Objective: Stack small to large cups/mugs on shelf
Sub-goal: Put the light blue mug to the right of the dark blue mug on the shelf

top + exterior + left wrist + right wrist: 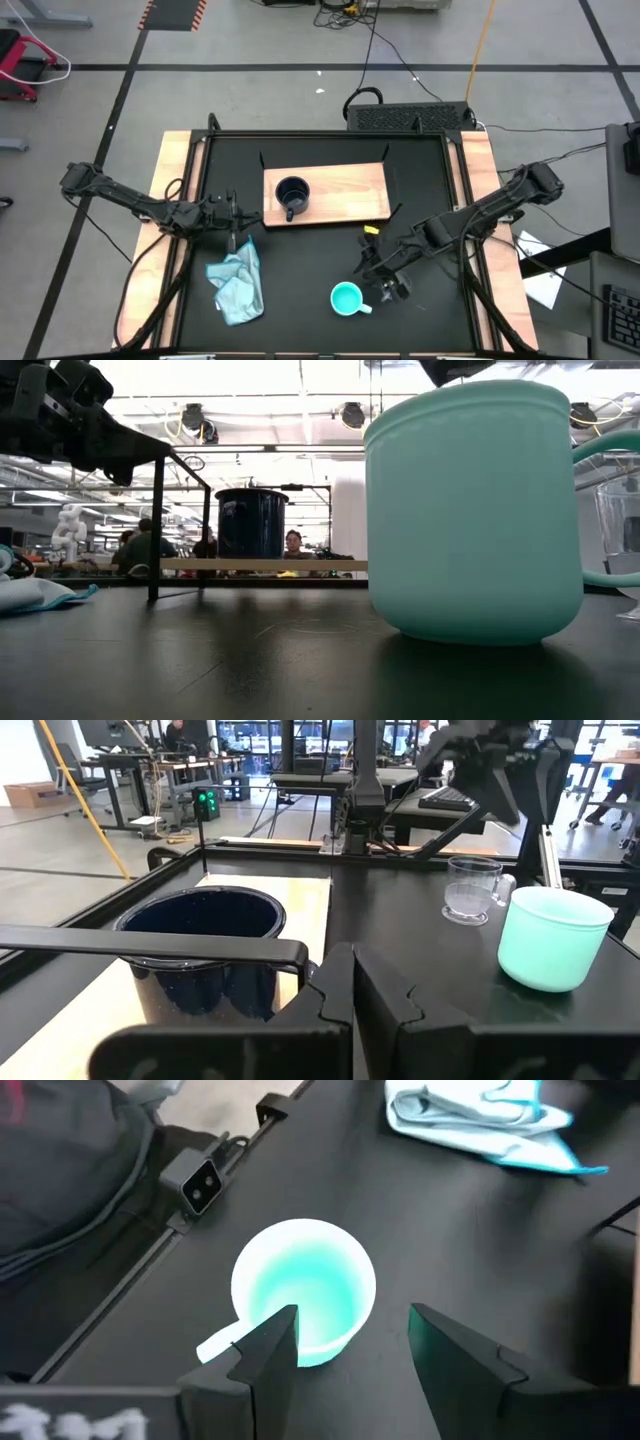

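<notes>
A: Grey floor with dark tape lines runs round the black tabletop (320, 250), and people sit at desks in the room behind it. Where do the vessels stand, taking the shelf as the mark?

B: The shelf (345, 192) is the light wooden board toward the far side of the tabletop. The navy mug (292, 194) stands upright on its left part, handle turned to the near edge. Its inside looks dark, and I see nothing in it.

A: And the turquoise mug?

B: The turquoise mug (346, 298) is off the shelf, on the tabletop near the front edge, upright, and its inside shows only its own pale bottom. The glass cup (470, 890) stands just beside it, apart from it and also off the shelf; it looks clear right through.

A: What about the arms?

B: The right gripper (345, 1342) hangs to the right of the turquoise mug with its fingers spread wide, one overlapping the rim and the other clear of it as its own camera sees it, holding nothing. The left gripper (352, 992) sits close by the left end of the shelf, near the navy mug, fingers pressed together on nothing.

A: Anything else lying there?

B: A light blue cloth (238, 284) lies crumpled on the tabletop, in front of the shelf's left end.
</notes>
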Controlling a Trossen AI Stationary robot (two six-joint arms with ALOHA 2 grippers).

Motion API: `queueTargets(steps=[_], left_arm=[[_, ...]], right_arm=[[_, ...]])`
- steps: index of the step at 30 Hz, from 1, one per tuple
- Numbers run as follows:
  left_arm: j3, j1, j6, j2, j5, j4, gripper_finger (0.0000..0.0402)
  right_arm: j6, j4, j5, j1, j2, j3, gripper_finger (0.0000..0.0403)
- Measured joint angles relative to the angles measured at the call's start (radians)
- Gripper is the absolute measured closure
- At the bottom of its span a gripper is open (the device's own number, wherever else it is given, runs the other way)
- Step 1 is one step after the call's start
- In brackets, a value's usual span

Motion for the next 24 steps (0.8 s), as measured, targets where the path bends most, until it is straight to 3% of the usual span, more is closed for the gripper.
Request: queueTargets(steps=[13, 17, 24], left_arm=[[0.000, 0.000, -0.020, 0.000, 0.000, -0.006, 0.0396], [0.000, 0.000, -0.020, 0.000, 0.000, -0.016, 0.0396], [0.000, 0.000, -0.019, 0.000, 0.000, -0.030, 0.0396]], right_arm=[[0.216, 0.040, -0.005, -0.071, 0.066, 0.000, 0.0223], [0.221, 0.042, -0.082, -0.083, 0.066, 0.000, 0.0223], [0.198, 0.077, -0.082, -0.085, 0.100, -0.001, 0.0222]])
